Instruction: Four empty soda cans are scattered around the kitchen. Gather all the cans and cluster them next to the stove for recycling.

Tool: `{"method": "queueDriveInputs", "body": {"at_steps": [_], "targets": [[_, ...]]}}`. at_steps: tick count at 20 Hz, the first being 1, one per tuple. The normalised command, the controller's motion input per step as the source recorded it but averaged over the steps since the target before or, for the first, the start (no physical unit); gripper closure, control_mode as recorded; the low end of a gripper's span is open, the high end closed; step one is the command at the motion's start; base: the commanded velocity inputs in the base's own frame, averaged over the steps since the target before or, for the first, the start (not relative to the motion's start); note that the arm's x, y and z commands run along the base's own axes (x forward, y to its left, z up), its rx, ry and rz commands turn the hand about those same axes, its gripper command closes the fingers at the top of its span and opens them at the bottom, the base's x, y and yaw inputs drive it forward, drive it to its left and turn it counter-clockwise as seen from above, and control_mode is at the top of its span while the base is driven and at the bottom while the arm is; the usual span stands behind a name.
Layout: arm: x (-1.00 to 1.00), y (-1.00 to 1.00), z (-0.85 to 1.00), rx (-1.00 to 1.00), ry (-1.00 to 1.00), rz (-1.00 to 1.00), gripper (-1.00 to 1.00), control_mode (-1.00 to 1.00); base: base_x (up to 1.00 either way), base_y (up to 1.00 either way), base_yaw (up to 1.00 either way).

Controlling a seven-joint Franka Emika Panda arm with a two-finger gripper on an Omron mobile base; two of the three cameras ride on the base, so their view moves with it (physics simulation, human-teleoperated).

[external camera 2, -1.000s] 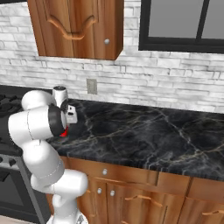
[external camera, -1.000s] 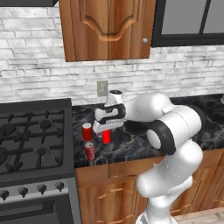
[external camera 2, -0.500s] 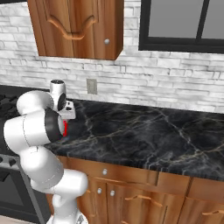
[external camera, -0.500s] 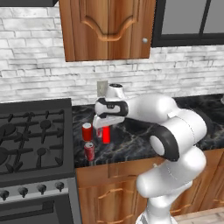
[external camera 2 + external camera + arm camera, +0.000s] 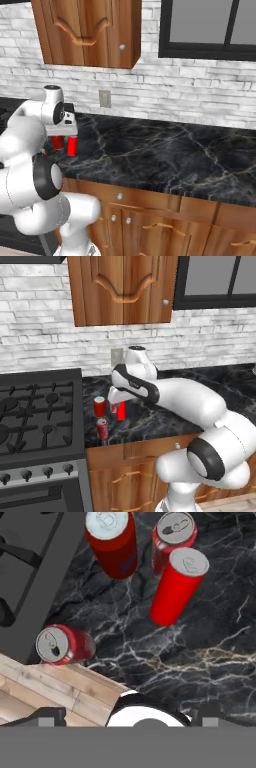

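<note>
Lifted off the bright can (image 5: 178, 587), the gripper (image 5: 118, 402) hangs above it, jaws wide and empty. Four soda cans (image 5: 111, 543) stand clustered on the worktop (image 5: 200, 642), stove (image 5: 35, 416) at nine o'clock.

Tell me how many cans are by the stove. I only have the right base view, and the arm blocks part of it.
Observer: Four, all upright on the counter: dark can, marked can, bright can and edge can.
Operator: Is the gripper holding one?
Observer: No. The gripper is open above them, with nothing between its tips.
Operator: Which can is closest to the stove?
Observer: The edge can. It stands right beside the stove, near the counter's front edge.
</note>
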Motion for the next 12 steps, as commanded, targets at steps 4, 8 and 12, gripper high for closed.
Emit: {"method": "queueDriveInputs", "body": {"at_steps": [4,8,12], "targets": [[-1.0,-0.29,0.49,0.04,-0.12,0.0,-1.0,-1.0,0.0,0.0,0.0],[-1.0,-0.33,0.87,0.04,-0.21,0.0,-1.0,-1.0,0.0,0.0,0.0],[-1.0,-0.36,0.91,0.04,-0.28,0.0,-1.0,-1.0,0.0,0.0,0.0]]}}
